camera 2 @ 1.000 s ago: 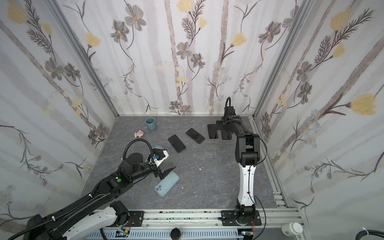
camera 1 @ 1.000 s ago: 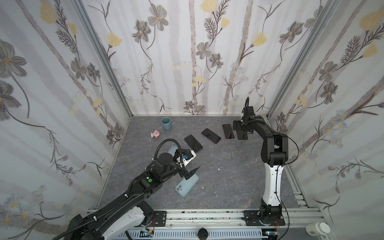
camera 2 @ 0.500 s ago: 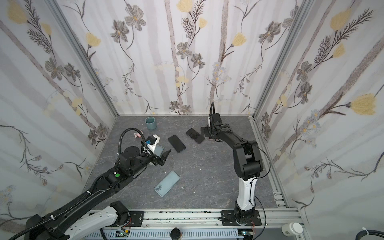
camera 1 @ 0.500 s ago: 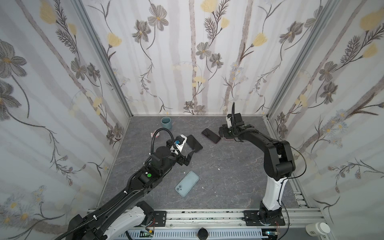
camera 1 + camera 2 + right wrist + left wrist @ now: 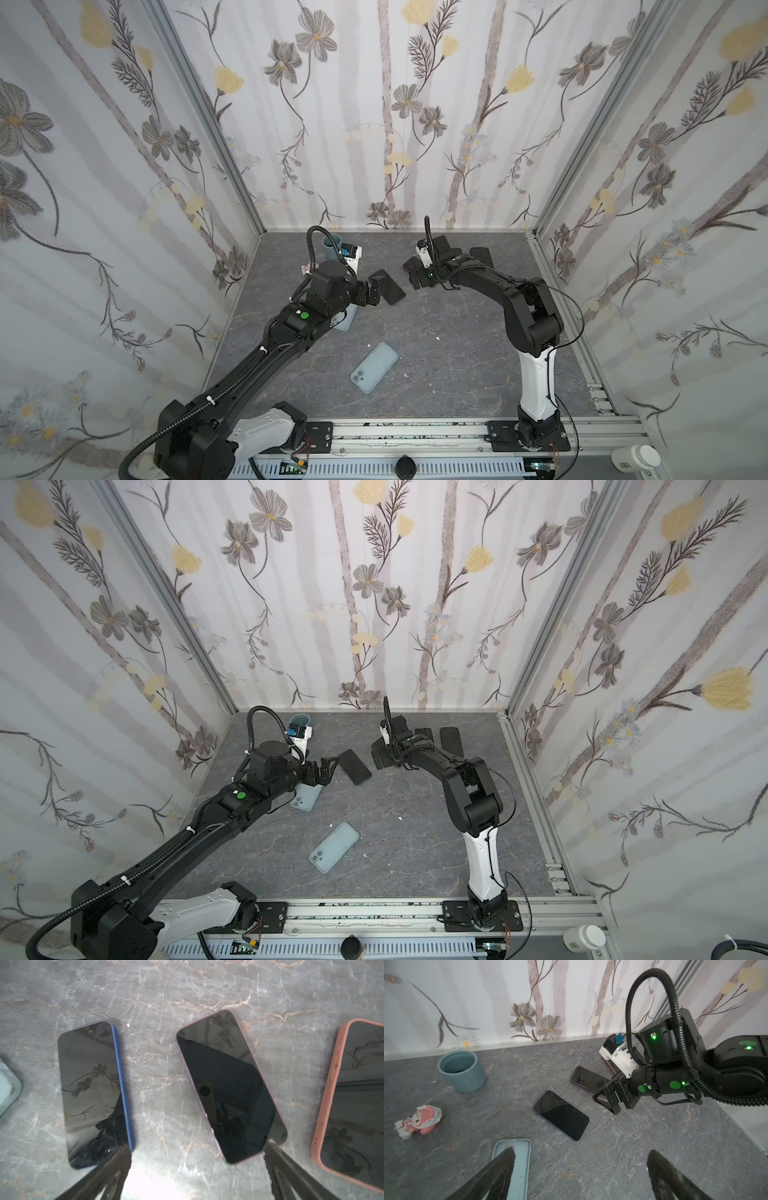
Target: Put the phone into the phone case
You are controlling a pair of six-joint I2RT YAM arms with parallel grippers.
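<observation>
Over the last second both arms have left their old stations and closed in on the far middle of the bench. The left tool hung high by the pale-blue slab near the front. It has since drawn back to the far side and now stands wide open and empty, just left of the blue-edged phone. The slab lies where it lay; from here I cannot tell whether it is a phone face down or a second case.

The right tool was at the far right by the pink-cased phone. It has swung left and now hovers over the purple-edged phone, its jaws spread and holding nothing.

An open pale-blue case lies hollow side up under the left wrist, just near of the blue-edged phone and apart from it. That phone lies flat, screen up, untouched.

So nothing is seated yet. In my judgement the arms are only now lining up to pick a bare phone, probably the blue-edged one, as it lies closest to the empty case.
</observation>
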